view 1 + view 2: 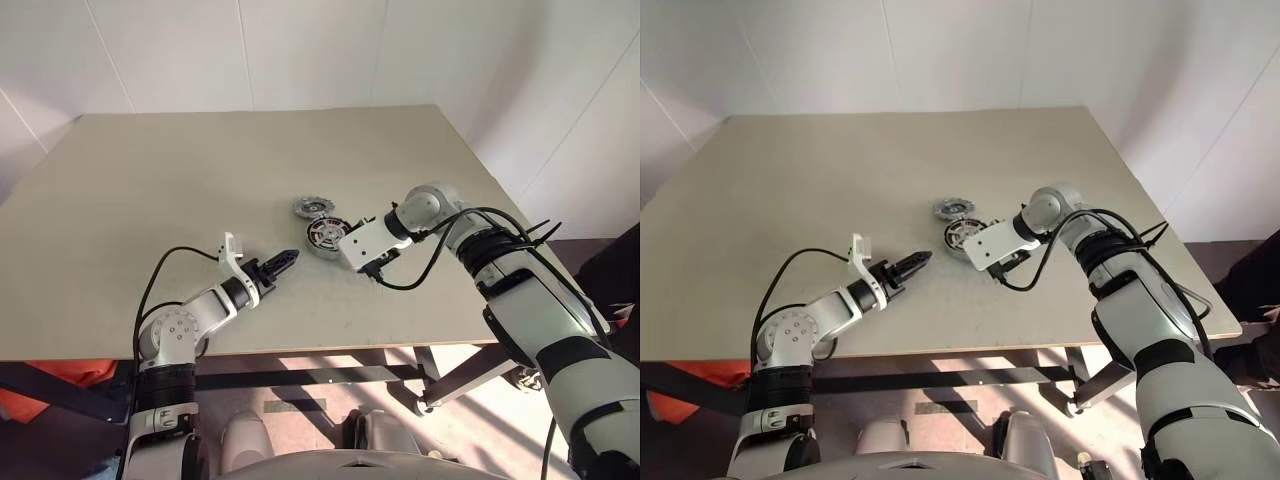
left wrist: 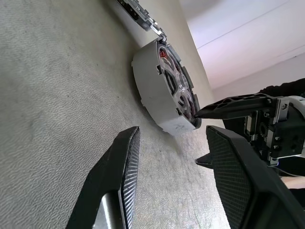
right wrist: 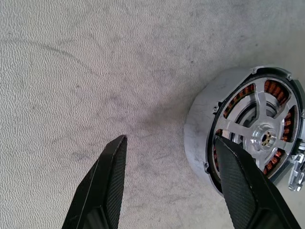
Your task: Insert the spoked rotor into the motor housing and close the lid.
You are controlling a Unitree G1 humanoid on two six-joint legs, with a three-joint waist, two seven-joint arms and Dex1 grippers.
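Spoked rotor point(image 3: 259, 125) — inside motor housing point(image 3: 198, 129)

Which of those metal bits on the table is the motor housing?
On the beige table, look just right of the middle, beside the right gripper. The motor housing is the round grey cup there, showing copper-red windings with a spoked piece sitting inside. The disc just behind it is flatter, with no copper.

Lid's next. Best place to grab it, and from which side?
Judging by its pose, take the lid by its outer rim, from above on the far side. It stands open on its hinge, edge against the motor housing, so the near side is blocked.
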